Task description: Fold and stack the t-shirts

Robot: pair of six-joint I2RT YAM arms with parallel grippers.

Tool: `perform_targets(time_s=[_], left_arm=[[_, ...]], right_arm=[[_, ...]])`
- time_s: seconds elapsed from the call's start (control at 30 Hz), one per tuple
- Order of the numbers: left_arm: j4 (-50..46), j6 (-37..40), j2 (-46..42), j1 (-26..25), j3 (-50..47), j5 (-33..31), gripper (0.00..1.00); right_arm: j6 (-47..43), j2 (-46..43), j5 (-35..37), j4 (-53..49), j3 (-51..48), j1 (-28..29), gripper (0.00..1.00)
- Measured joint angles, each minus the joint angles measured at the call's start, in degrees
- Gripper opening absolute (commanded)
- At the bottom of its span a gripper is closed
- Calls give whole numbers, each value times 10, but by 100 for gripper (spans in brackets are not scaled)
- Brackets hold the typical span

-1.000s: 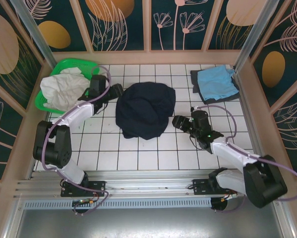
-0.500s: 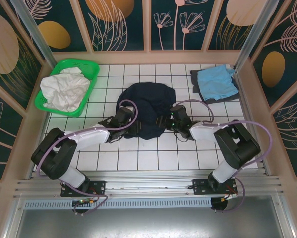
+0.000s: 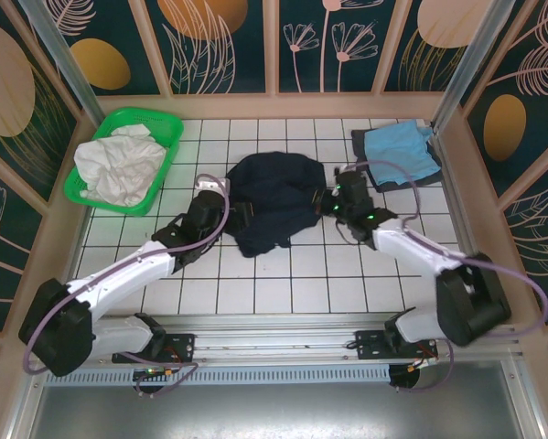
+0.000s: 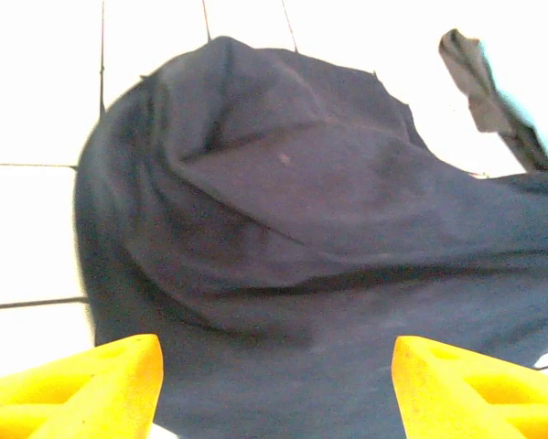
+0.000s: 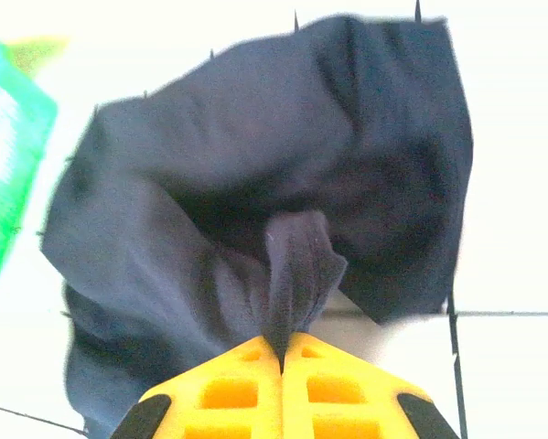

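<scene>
While amid leaf-print panels [image 3: 228,46], white grid-lined table [image 3: 255,293] under navy t-shirt [image 3: 274,197]

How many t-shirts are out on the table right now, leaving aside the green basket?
3. The dark navy cloth t-shirt lies crumpled in the middle. The light blue t-shirt lies on top of the dark grey t-shirt at the far right corner. More could be hidden underneath.

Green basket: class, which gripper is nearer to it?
Left. The left gripper is at the side of the navy shirt facing the basket; the right gripper pinches its opposite side.
</scene>
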Motion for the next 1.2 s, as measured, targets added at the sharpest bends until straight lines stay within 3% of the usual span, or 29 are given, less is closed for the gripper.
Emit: perform_targets(time_s=[0.13,0.27,0.4,0.53,0.63,0.77,0.87,0.97,1.1,1.2], left_arm=[[0,7,-16,0,1,-12,68],[0,9,-21,0,1,-12,69],[2,9,-50,0,0,-23,71],[-1,-7,-84,0,-13,-57,74],[-20,-28,-112,0,-31,-88,80],[-42,-45,-148,0,-61,-118,81],[-45,-51,-143,0,-72,-118,80],[-25,-49,-78,0,-65,-97,76],[-3,-36,93,-3,3,-37,79],[12,-20,223,-20,90,3,81]], right_arm=[[-32,-80,30,-68,105,-10,0],[-56,-81,31,-93,235,-3,0],[-63,-22,36,-75,319,54,0],[-55,87,31,-33,341,119,0],[-43,216,7,-37,377,147,35],[-47,331,-15,-81,439,160,59],[-50,314,-13,-102,411,159,66],[-45,210,-10,-87,298,132,68],[-38,54,-3,-64,138,14,68],[-28,24,16,-55,61,-62,69]])
